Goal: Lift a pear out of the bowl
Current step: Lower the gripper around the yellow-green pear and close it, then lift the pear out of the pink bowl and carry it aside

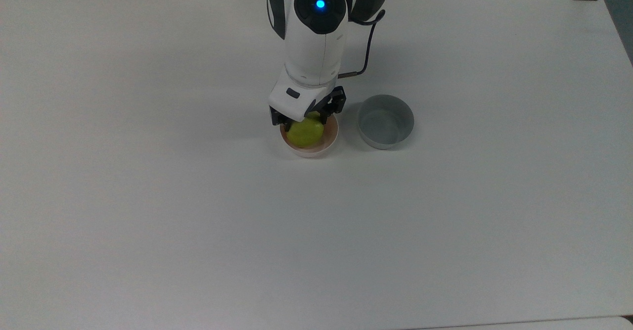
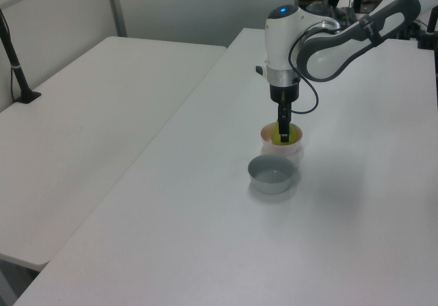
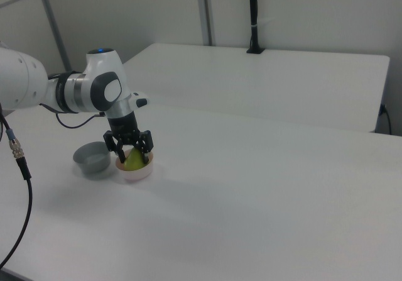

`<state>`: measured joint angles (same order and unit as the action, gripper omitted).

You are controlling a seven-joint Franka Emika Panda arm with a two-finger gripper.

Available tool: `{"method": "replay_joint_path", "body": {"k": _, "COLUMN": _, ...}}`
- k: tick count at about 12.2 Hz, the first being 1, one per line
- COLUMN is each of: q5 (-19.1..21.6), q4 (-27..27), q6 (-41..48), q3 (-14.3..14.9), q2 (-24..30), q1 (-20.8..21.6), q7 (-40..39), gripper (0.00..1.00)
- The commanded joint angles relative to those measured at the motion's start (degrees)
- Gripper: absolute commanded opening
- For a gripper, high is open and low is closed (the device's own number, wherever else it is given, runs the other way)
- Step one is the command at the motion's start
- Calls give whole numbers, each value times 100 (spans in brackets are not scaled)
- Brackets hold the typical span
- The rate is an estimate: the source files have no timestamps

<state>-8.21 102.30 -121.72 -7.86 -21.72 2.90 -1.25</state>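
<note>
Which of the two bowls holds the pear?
The pale pink bowl, under the tool, holds the pear; the grey bowl beside it is empty.

White table [image 1: 148, 196]: pink bowl [image 1: 330, 143], grey bowl [image 1: 385, 121] just beside.

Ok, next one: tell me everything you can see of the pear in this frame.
The pear is small, smooth and yellow-green, with a glossy, plastic-like skin. It sits inside the pale pink bowl, filling most of it and rising above the rim. In the right view it tapers toward the top. The gripper stands over it, jaws spread with one finger on each side of the fruit; whether they press on it cannot be told. The arm hides its upper end in the top view.
</note>
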Motion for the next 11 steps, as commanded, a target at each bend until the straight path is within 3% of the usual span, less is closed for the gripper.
{"method": "replay_joint_path", "body": {"k": 1, "q5": -75, "q4": 62, "q6": -124, "q3": 30, "q2": 53, "q1": 62, "q7": -15, "gripper": 40}}
{"method": "replay_joint_path", "body": {"k": 11, "q5": 82, "q4": -499, "q6": 1095, "q3": 30, "q2": 545, "q1": -26, "q7": -77, "gripper": 40}}
